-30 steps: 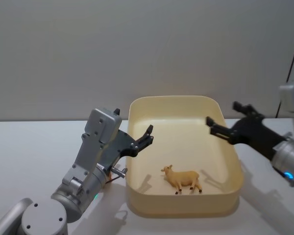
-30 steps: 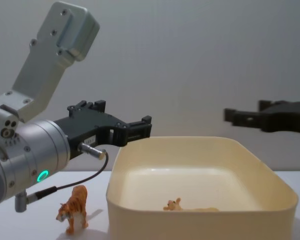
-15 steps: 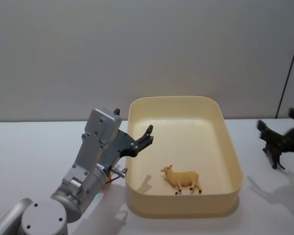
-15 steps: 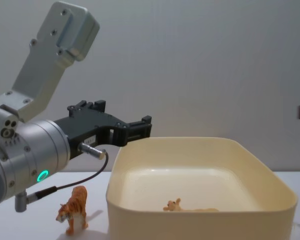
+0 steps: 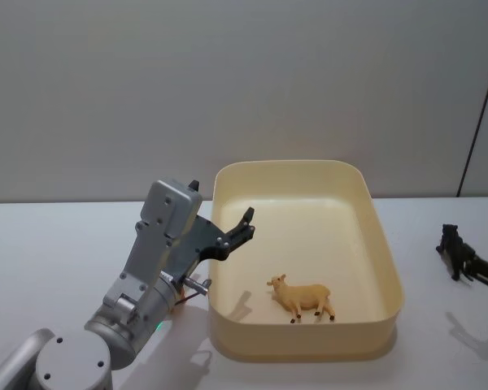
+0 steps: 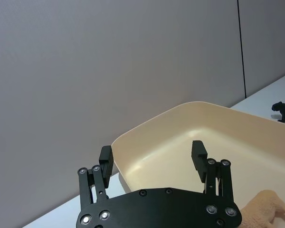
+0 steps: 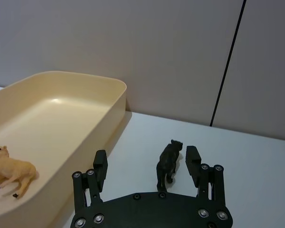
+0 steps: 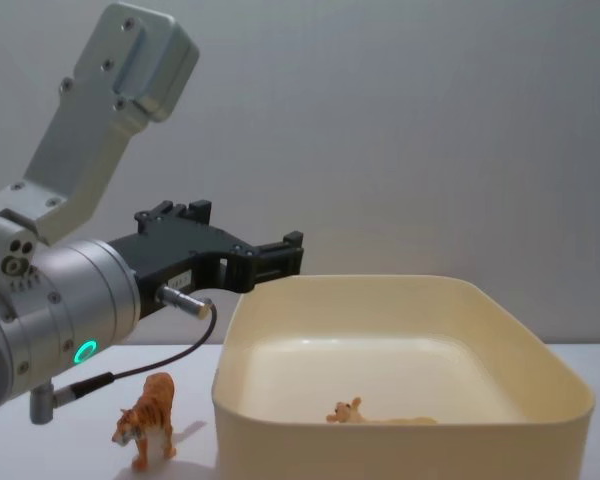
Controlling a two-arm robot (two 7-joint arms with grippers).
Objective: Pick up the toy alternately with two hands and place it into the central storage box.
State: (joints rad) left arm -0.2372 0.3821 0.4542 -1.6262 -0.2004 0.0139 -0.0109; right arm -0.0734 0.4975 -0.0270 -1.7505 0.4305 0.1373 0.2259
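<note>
The right gripper (image 7: 146, 159) sits low over the table (image 5: 57, 244) to the right of the cream box (image 5: 301, 348). Its fingers are spread wide, and a black animal toy (image 7: 168, 161) stands upright at the gap, nearer 1 finger and not gripped. The left gripper (image 5: 246, 226) hovers over the box's left rim, also wide open and holding nothing. 1 tan animal toy (image 5: 302, 297) is inside the box near its front wall, and an orange tiger (image 8: 146, 418) stands just outside its left wall.
</note>
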